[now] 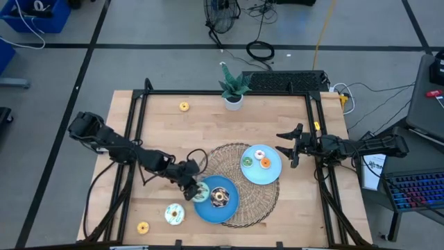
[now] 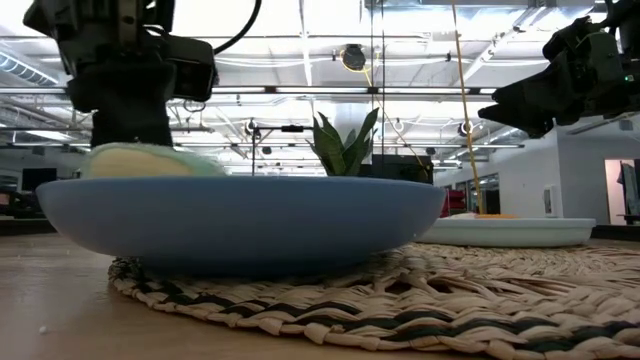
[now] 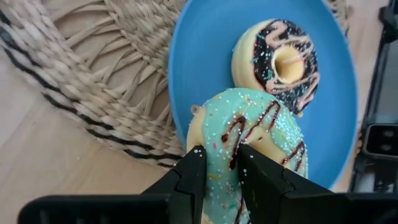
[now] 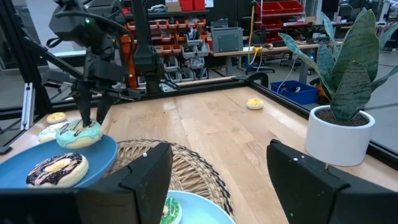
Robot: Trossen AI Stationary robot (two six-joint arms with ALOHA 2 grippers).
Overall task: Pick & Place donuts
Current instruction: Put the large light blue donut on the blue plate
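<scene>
My left gripper (image 1: 196,189) is shut on a teal-iced donut (image 3: 261,118) low over the left rim of the near blue plate (image 1: 232,208). A chocolate-iced donut (image 3: 280,62) lies flat in that plate. The far blue plate (image 1: 272,175) holds three small donuts (image 1: 258,159). A cream donut (image 1: 174,214) and two yellow ones (image 1: 143,227) (image 1: 184,106) lie on the bare wood. My right gripper (image 1: 288,147) hangs open and level at the table's right side, beside the far plate, holding nothing. My left gripper pinches one side of the teal donut's ring (image 3: 221,140) between its two fingers. One fingertip (image 3: 249,165) stands about where the hole is, the other (image 3: 196,165) at the outer edge. The fingers slant down from the table's left. The donut sits tilted at the plate's rim; I cannot tell whether it touches.
Both plates stand on a round woven mat (image 1: 243,208) in the table's middle. A potted plant (image 1: 233,90) stands at the far edge. A black frame (image 1: 316,125) runs around the table. Bare wood lies left of the mat.
</scene>
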